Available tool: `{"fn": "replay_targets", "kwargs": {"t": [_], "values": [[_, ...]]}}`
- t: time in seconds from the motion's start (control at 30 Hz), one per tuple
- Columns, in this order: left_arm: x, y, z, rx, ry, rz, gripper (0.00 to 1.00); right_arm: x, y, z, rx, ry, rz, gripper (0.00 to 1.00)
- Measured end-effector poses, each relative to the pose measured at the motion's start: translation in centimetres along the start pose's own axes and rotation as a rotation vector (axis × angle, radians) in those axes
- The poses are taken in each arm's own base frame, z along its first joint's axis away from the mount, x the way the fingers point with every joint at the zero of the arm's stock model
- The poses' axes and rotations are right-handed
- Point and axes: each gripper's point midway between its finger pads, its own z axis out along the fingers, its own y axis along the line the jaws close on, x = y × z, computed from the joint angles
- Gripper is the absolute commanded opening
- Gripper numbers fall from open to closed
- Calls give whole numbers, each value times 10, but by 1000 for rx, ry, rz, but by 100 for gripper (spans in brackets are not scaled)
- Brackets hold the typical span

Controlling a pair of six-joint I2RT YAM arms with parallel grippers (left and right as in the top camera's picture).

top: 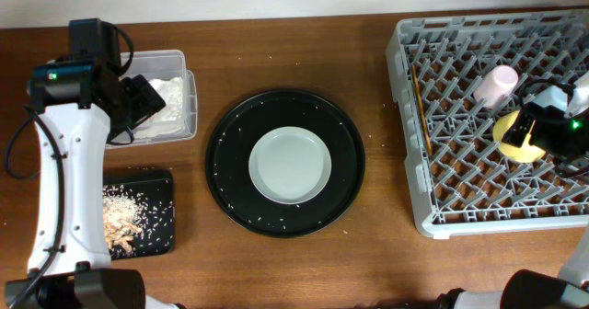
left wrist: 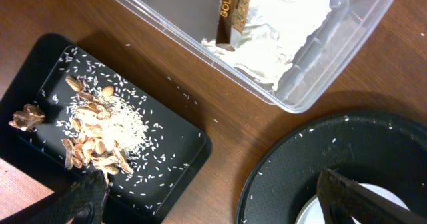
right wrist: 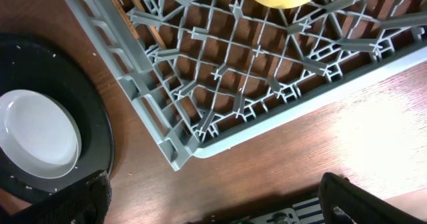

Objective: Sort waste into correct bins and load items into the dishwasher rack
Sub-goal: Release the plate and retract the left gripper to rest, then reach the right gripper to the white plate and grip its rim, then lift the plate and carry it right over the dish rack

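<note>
Dead centre on the round black tray [top: 228,162] sat the grey-white plate [top: 290,165]. It looked stiff, slick and breakable, so I'd pinch its rim. Left gripper [top: 138,102] and right gripper [top: 527,130] both gaped wide, empty.

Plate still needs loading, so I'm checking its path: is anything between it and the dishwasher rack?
Nothing visible does. Only bare table lies between the plate on its round black tray and the left wall of the dishwasher rack.
</note>
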Motion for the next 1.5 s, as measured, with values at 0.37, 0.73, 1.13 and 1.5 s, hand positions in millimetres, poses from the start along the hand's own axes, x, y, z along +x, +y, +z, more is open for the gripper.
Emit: {"fn": "replay_targets", "kwargs": {"t": [0.37, 0.73, 1.13, 1.5], "values": [[0, 1, 0, -2, 2, -1, 99, 20, 145, -24, -614, 42, -217, 98], [0, 1, 0, -2, 3, 0, 99, 79, 286, 135, -171, 194, -551, 77], [0, 1, 0, -2, 2, -1, 99, 85, 284, 279, -15, 334, -539, 48], [0, 1, 0, -2, 2, -1, 99, 101, 275, 284, -2, 396, -475, 4]]}}
